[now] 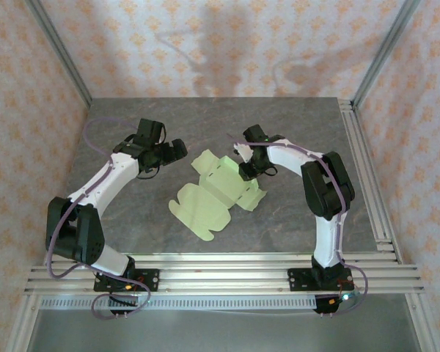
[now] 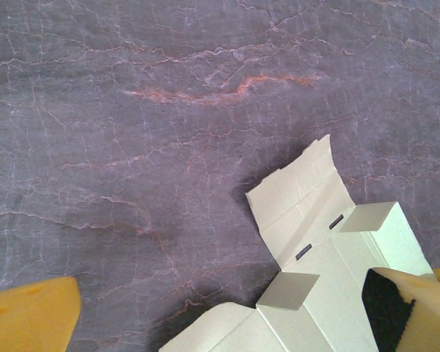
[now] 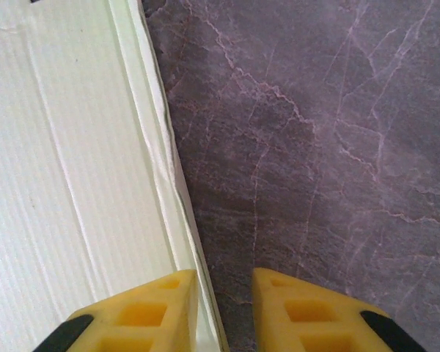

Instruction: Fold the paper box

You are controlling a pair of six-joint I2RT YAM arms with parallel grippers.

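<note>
At tabletop centre the paper box lies as a mostly flat die-cut sheet, left hand wide open & empty by its left flaps, right hand near-closed w/ slim gap straddling its right edge; card prob. light, floppy, so pinch flap edges near score lines.

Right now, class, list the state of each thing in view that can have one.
paper box: unfolded, mostly flat, some flaps raised.
left gripper: wide open, gripping nothing.
right gripper: narrowly open, straddling the paper box's raised edge.
</note>
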